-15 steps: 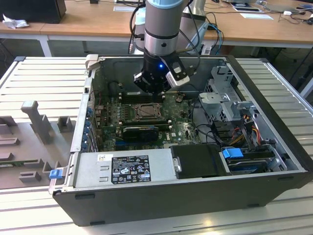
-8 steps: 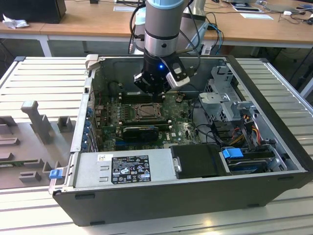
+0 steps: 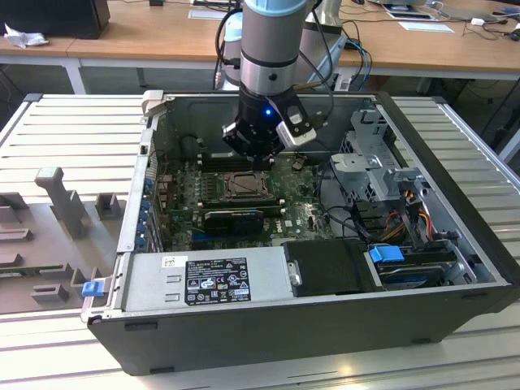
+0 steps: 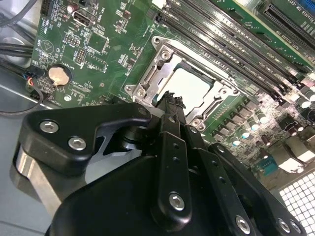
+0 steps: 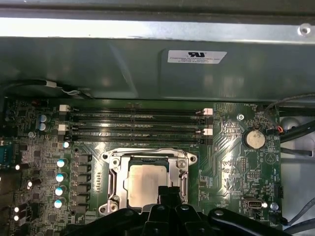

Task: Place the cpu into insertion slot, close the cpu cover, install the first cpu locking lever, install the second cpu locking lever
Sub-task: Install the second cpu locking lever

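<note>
— Now, where sits the cpu (image 5: 145,181)?
— Lies flat in the insertion slot (image 5: 114,173), framed by the cpu cover (image 4: 158,55), amid green motherboard (image 5: 236,167) inside the open computer case (image 3: 244,329).
— And the gripper (image 4: 173,100)?
— Hangs directly above the chip's edge, fingertips (image 5: 169,192) pressed together, clenched on nothing.

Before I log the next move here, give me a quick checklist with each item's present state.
1. cpu seated in the insertion slot: ok, its pale face lies inside the rim in both wrist views.
2. cpu cover closed over the chip: cannot tell.
3. Locking levers latched: cannot tell.
4. gripper shut and empty, at the socket's edge: ok.
5. Gripper touching the chip: cannot tell.
6. Arm inside the computer case, over the socket: ok in the exterior view.
</note>
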Controlling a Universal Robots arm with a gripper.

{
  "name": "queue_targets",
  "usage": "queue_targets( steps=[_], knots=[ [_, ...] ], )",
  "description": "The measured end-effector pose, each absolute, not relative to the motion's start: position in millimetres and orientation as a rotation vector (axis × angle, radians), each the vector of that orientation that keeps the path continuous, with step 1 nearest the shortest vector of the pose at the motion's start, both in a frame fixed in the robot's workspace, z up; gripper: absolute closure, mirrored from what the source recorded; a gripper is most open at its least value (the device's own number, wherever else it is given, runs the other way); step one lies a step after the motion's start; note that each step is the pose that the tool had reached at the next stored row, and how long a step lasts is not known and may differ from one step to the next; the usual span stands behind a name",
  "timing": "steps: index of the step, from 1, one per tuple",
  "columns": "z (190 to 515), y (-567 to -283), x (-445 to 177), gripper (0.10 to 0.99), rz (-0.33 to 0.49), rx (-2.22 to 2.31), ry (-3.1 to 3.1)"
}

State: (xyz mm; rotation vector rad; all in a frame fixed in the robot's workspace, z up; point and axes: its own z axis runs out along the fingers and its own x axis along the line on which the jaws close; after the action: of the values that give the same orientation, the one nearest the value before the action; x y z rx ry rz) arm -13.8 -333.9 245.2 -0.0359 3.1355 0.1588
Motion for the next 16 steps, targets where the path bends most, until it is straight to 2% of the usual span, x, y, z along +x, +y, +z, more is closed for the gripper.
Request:
queue_targets(
  steps=[9,16],
  knots=[
    [250,-335,-14,0.98,0.159,-0.036,3.136],
    [251,-348,-15,0.98,0.157,-0.036,3.136]
  ],
)
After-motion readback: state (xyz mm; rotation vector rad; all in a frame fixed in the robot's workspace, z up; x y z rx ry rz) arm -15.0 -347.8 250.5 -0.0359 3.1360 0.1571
